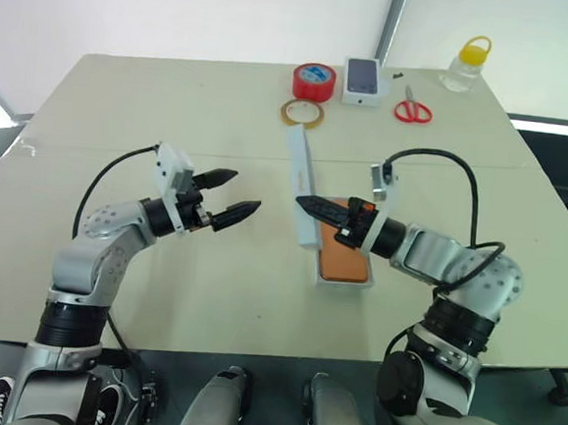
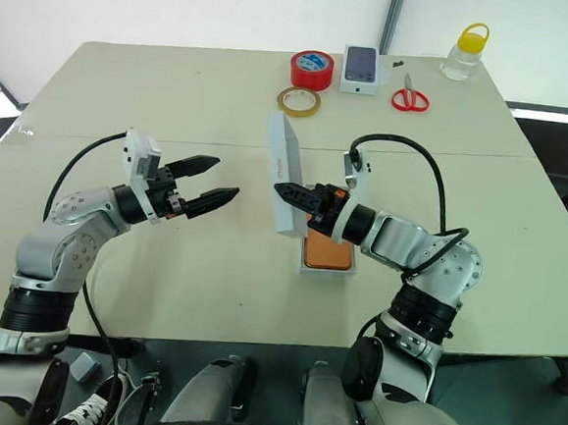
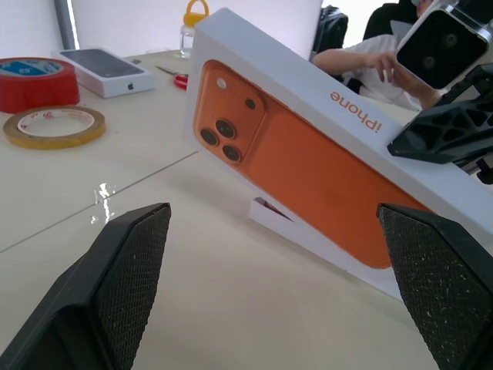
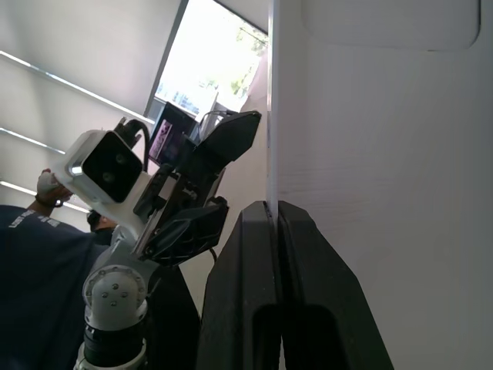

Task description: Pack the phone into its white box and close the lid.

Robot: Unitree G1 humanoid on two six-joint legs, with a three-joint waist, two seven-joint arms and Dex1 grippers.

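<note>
The right pincer [image 2: 284, 190] is clamped on the thin wall of the lid [image 2: 285, 173], a shallow white rectangular cardboard tray printed with an orange phone on its outer face, which stands on edge, tilted, above the left side of the white box [image 1: 344, 279]; that shallow white tray lies flat on the pale beige bench [image 1: 209, 295] with the phone [image 1: 346, 262], an orange slab with rounded corners, lying inside it; the left pincer [image 1: 237, 196] hovers left of the lid, apart from it, its two black fingers spread wide and holding nothing; at the far edge of the bench sit a red tape roll [image 1: 314, 81], a yellowish tape ring [image 1: 304, 114], a small white box bearing a dark phone picture [image 1: 362, 80], red-handled scissors [image 1: 411, 108] and a clear bottle with a yellow cap [image 1: 467, 62].
</note>
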